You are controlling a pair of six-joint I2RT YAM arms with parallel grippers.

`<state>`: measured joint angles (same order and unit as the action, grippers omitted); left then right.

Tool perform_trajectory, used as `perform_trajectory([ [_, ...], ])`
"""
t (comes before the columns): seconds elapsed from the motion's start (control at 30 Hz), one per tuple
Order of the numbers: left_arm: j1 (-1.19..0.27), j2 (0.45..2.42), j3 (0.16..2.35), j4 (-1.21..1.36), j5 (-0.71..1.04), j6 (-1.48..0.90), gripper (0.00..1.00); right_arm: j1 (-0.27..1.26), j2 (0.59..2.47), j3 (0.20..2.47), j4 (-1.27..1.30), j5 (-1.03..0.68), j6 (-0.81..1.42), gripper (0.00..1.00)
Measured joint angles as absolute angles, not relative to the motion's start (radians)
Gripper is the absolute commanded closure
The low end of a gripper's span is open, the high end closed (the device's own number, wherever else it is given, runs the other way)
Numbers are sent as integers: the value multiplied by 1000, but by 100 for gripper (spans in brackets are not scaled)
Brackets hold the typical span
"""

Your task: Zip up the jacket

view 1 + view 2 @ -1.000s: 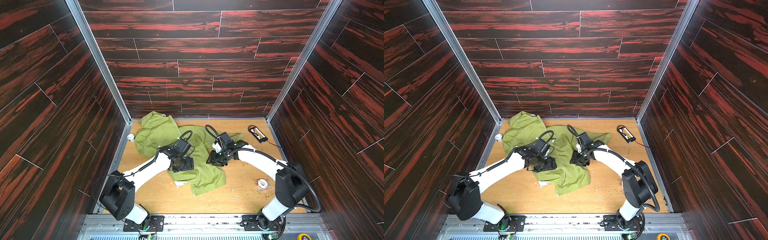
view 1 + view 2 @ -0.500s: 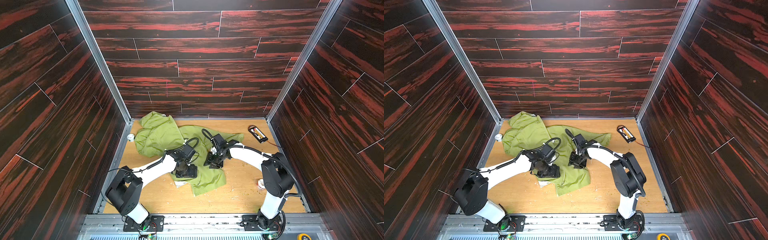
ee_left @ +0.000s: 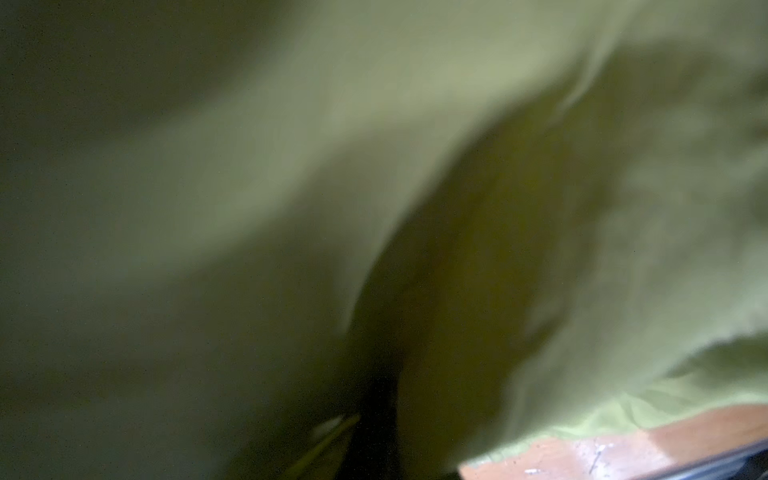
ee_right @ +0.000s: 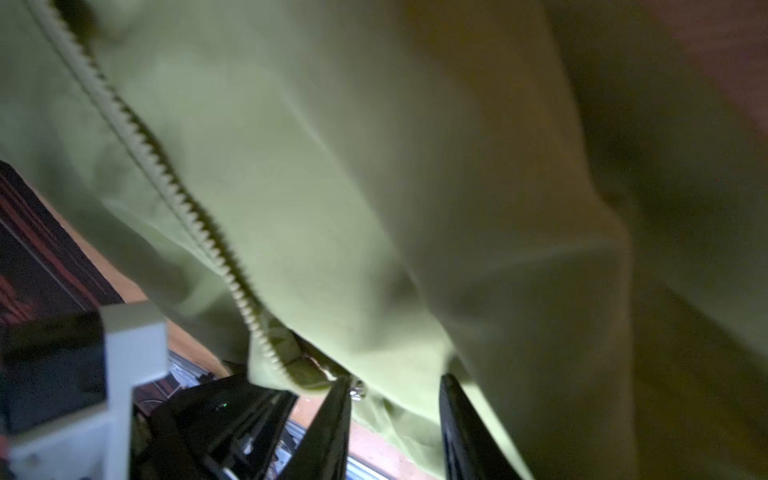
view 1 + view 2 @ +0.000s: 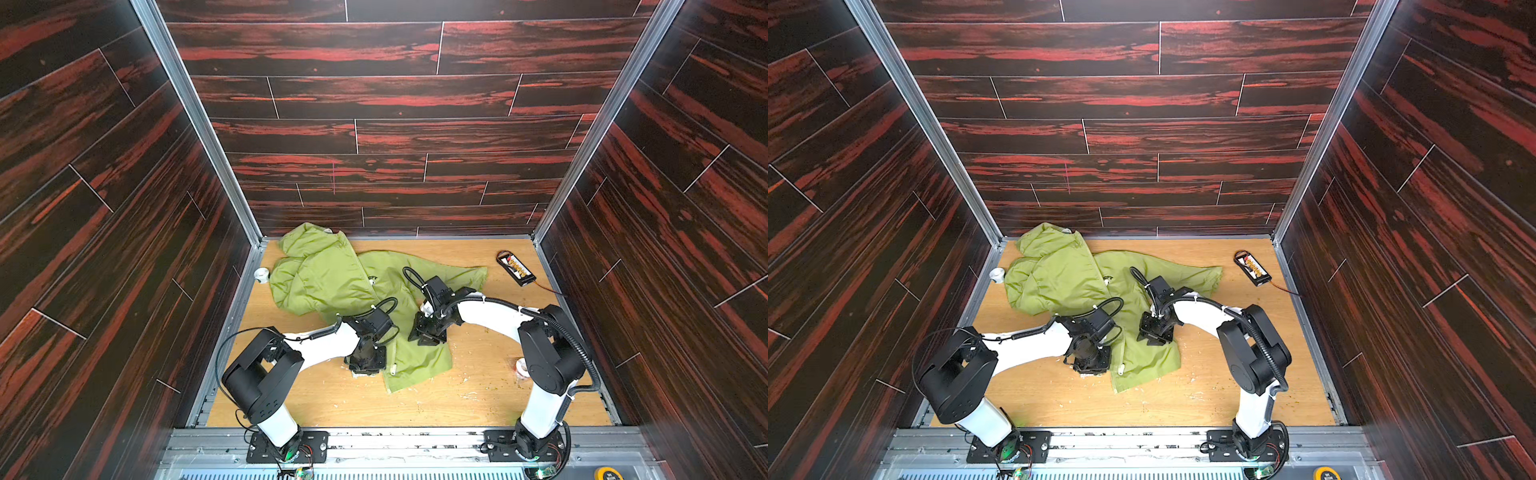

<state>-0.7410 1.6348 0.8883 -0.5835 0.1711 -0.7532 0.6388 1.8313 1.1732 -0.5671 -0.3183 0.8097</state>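
Observation:
The lime-green jacket (image 5: 332, 274) (image 5: 1059, 274) lies crumpled on the wooden floor, hood toward the back left corner. Its pale zipper (image 5: 392, 357) (image 4: 166, 183) runs down to the near hem. My left gripper (image 5: 368, 365) (image 5: 1090, 365) points down at the hem's left edge, shut on the jacket. Blurred green fabric (image 3: 291, 166) fills the left wrist view and hides its jaws. My right gripper (image 5: 428, 336) (image 5: 1154, 334) presses on the right front panel. Its fingers (image 4: 332, 415) stand apart with green cloth between them, and a small metal zipper part (image 4: 356, 390) sits beside one finger.
A black pack with a red wire (image 5: 516, 268) (image 5: 1252, 270) lies at the back right. A small white object (image 5: 262, 274) sits by the left wall. A tape roll (image 5: 521, 368) lies near the right arm's base. Dark panelled walls close three sides.
My left gripper has moved nearer along the jacket to its hem and has gone from open to shut. The right gripper has moved lower and its jaws have narrowed a little.

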Motion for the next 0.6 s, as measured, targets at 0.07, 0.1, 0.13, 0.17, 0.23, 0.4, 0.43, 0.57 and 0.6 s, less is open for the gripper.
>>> perform_trajectory([
  [0.07,-741,1598,858,-589,147,-782,98,639,1833,1159,-554,-339,799,63],
  [0.1,-741,1572,839,-597,133,-797,99,639,1835,1154,-550,-346,792,64],
  [0.13,-741,1550,824,-601,123,-811,100,639,1838,1151,-546,-352,786,64],
  [0.17,-741,1514,799,-607,108,-830,100,639,1840,1147,-538,-360,780,64],
  [0.23,-741,1462,762,-611,89,-860,100,639,1840,1139,-529,-365,767,64],
  [0.4,-741,1359,664,-609,62,-944,88,639,1838,1138,-522,-368,741,61],
  [0.43,-741,1353,654,-611,56,-957,85,639,1836,1138,-522,-367,736,61],
  [0.57,-741,1351,652,-625,35,-982,70,639,1810,1147,-530,-355,698,60],
  [0.6,-741,1351,655,-632,32,-984,65,639,1797,1153,-533,-345,686,58],
])
